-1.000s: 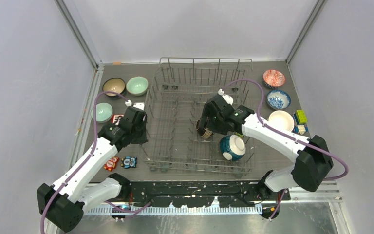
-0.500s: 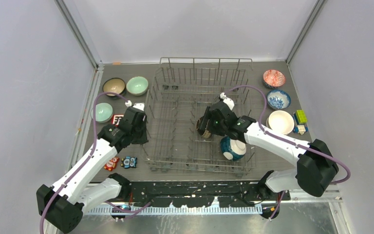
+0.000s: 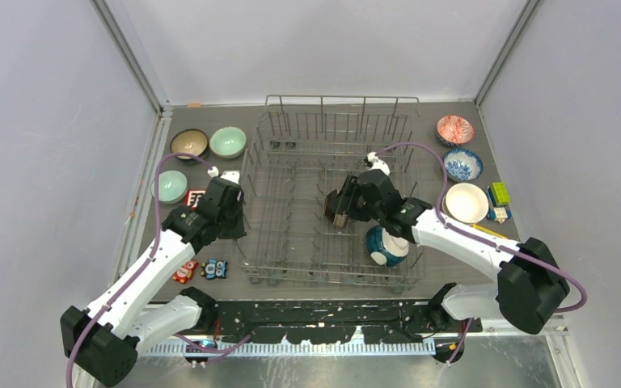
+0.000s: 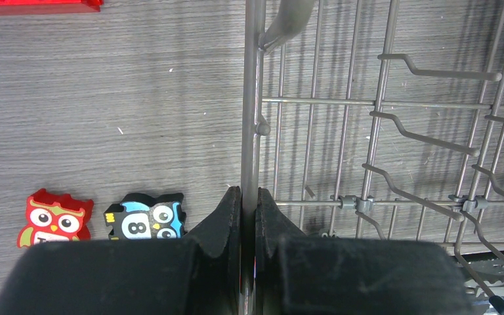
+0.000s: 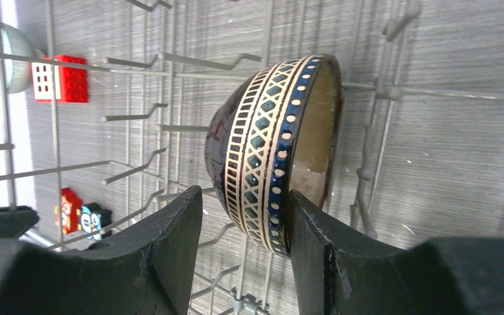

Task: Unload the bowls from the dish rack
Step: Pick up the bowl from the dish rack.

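The grey wire dish rack stands mid-table. A dark brown bowl with a cream and blue patterned band stands on edge among its tines, and it also shows in the top view. My right gripper is open around its lower rim: one finger lies against the inside, the other is apart from the outside. A teal-and-white bowl lies in the rack beside it. My left gripper is shut on the rack's left rim wire.
Three bowls sit left of the rack: brown, pale green and pale green. Red patterned, blue-and-white and cream bowls sit right. Owl figures and toy blocks lie nearby.
My right wrist has shifted a little and settled closer around the dark brown bowl. The left arm has not moved.
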Available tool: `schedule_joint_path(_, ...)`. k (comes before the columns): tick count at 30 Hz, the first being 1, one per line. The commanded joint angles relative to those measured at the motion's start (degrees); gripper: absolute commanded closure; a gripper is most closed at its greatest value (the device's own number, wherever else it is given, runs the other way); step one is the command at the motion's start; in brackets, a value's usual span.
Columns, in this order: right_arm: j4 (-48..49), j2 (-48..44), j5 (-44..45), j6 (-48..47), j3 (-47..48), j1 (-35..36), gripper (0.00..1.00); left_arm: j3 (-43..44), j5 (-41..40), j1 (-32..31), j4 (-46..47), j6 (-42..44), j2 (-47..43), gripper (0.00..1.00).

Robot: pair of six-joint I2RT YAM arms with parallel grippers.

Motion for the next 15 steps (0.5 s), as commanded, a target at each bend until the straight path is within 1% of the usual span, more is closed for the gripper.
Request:
schedule_joint_path(1,8.32,-3.28,-2.88,-1.51,-1.37,-0.42,0.47,-1.73,4.22,-0.12,6.6,-5.85,1.11,1.0)
schedule_joint_path(3,9.07,-3.29,-3.69,-1.9,-1.46,-0.61,0.49,-1.73,4.22,-0.12,6.61,-5.83,1.2,1.0)
schedule_joint_path(8,9.45,-1.61,-6.04,-2.17,-1.54,-1.44,0.6,-1.56,4.22,-0.12,6.63,-6.01,1.38,1.0)
schedule_joint_path(15,10.53,0.31,-9.67,-2.09,-1.44,-1.8,0.67,-1.56,4.4,-0.12,6.62,-6.18,1.29,1.0)
